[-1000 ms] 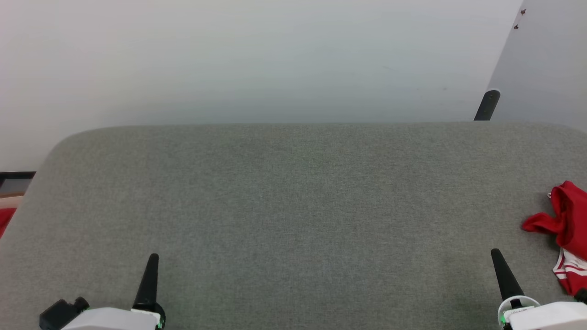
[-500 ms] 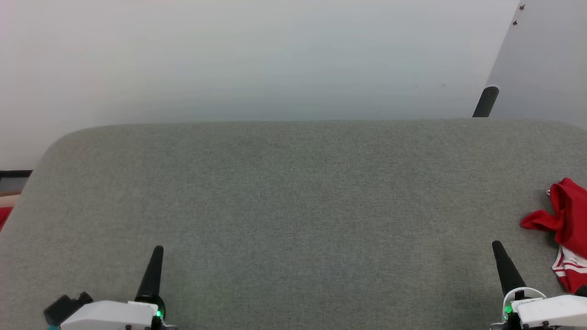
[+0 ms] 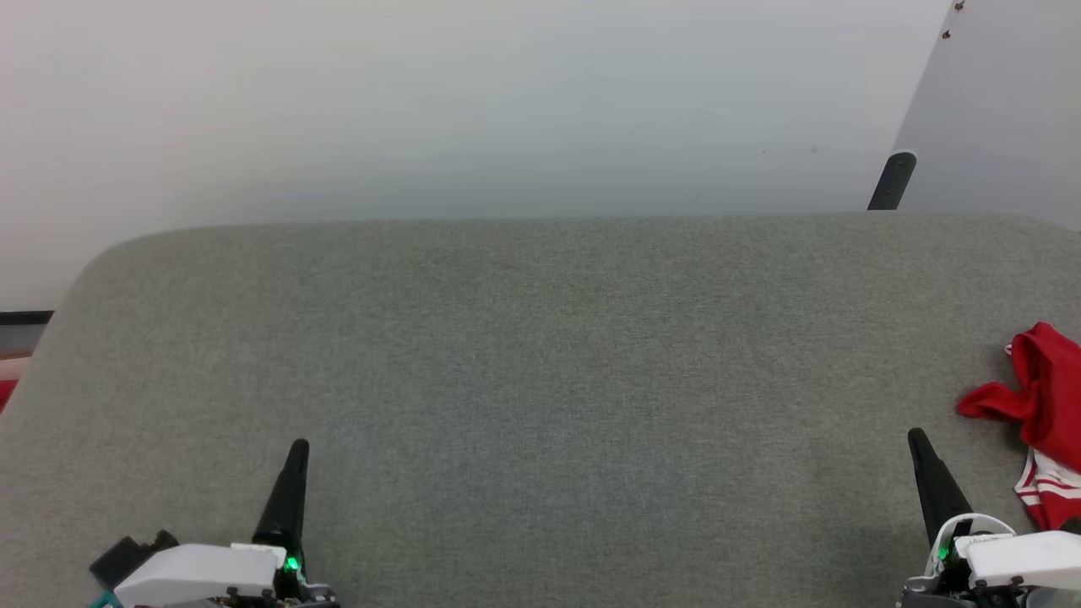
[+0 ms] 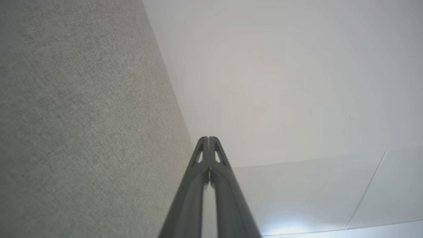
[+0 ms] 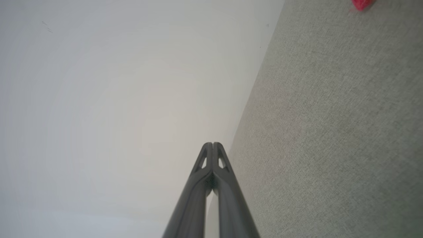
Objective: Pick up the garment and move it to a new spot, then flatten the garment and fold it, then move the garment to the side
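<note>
The garment (image 3: 1043, 397) lies bunched at the far right edge of the grey cloth-covered table (image 3: 540, 338). It is a red heap with a red-and-white striped hem at its near end, partly cut off by the edge of the head view. The right gripper (image 3: 915, 436) hovers near it on the left, apart from it and touching nothing. The left gripper (image 3: 298, 444) sits well away over the near left part of the table. From the head each gripper looks like one dark spike rising from a white wrist with a small green light, which leaves their state hard to judge. The wrist views settle it: the left fingers (image 4: 195, 185) are pressed together tip to tip with nothing between them, and so are the right fingers (image 5: 195, 191). The right wrist view also catches a small scrap of the red cloth at its top right corner, lying on the grey fabric, with the pale wall (image 3: 473, 101) beside the table's edge. The head view adds the room behind: a dark post (image 3: 893, 180) standing past the far right edge of the table, a tilted grey panel (image 3: 1005, 101) behind it, and a bit of red (image 3: 4, 393) at the far left below the table's rounded corner.
</note>
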You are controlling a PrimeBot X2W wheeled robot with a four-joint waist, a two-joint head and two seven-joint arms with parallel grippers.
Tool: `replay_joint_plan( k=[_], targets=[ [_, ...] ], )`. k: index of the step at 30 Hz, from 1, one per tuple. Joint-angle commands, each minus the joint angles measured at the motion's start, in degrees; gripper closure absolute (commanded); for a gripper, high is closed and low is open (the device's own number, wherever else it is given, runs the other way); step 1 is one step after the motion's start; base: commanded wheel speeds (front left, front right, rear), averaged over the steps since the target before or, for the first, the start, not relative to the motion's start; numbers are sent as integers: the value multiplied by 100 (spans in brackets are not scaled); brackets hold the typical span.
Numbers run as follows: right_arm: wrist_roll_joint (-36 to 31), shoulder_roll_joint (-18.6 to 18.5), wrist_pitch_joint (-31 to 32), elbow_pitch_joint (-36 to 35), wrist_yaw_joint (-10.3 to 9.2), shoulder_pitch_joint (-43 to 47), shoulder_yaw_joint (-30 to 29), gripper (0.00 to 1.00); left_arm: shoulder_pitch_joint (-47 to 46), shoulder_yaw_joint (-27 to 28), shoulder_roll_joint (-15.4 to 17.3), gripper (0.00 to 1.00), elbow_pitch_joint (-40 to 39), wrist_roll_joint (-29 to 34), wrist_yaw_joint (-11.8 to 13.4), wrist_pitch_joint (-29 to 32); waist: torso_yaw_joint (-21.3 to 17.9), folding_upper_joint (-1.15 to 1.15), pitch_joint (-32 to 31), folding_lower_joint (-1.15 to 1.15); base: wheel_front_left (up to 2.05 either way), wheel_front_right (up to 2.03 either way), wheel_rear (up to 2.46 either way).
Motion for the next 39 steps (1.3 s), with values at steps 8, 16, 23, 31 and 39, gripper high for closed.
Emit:
replay_joint_plan(
  k=[8,16,23,31,39],
  targets=[
    [434,44,95,40,-1,-173,-63,100,-149,32,-48,100,9,-386,2,101,-19,0,30,0,0,0,0],
    [745,69,159,81,-1,-225,-104,100,-201,42,-88,100,29,-669,2,191,-36,0,58,0,0,0,0],
    [1001,85,218,114,-2,-296,-144,100,-252,52,-125,100,45,-921,2,259,-52,0,83,0,0,0,0],
    [1032,95,236,116,-2,-281,-158,100,-264,51,-127,100,47,-949,2,271,-56,0,89,0,0,0,0],
    [1020,100,242,117,-2,-282,-164,100,-264,50,-127,100,47,-949,2,270,-56,0,89,0,0,0,0]
  ],
)
